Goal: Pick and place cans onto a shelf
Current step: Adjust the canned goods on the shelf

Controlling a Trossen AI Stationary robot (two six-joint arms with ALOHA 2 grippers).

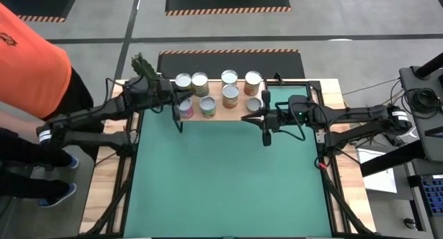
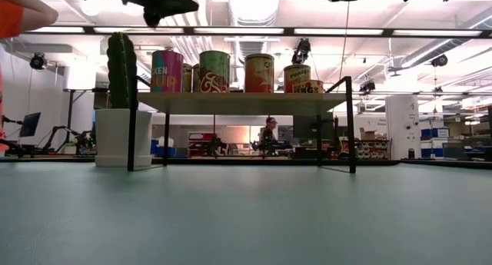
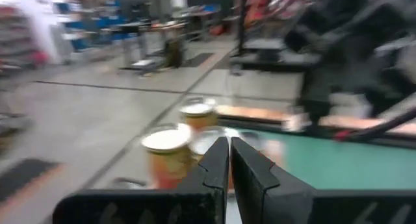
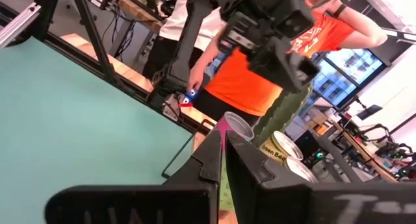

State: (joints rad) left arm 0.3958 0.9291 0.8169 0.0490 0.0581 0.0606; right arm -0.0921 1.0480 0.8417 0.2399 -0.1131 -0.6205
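Several cans (image 1: 230,77) with silver tops stand upright on the light-wood shelf (image 1: 216,93) at the table's far edge. In the low view the cans (image 2: 214,71) line the shelf board (image 2: 238,102) on its black legs. My left gripper (image 1: 184,100) hovers, shut, over the shelf's left end, with cans (image 3: 168,152) just beyond its shut fingers (image 3: 229,152). My right gripper (image 1: 244,117) hovers, shut and holding nothing, near the shelf's front right part; cans (image 4: 237,126) show past its fingers (image 4: 224,146). Both point level.
A cactus (image 2: 121,69) in a white pot (image 2: 114,138) stands at the shelf's left end. A person in an orange shirt (image 1: 28,66) stands by the table's left far corner. The green mat (image 1: 228,183) stretches in front of the shelf.
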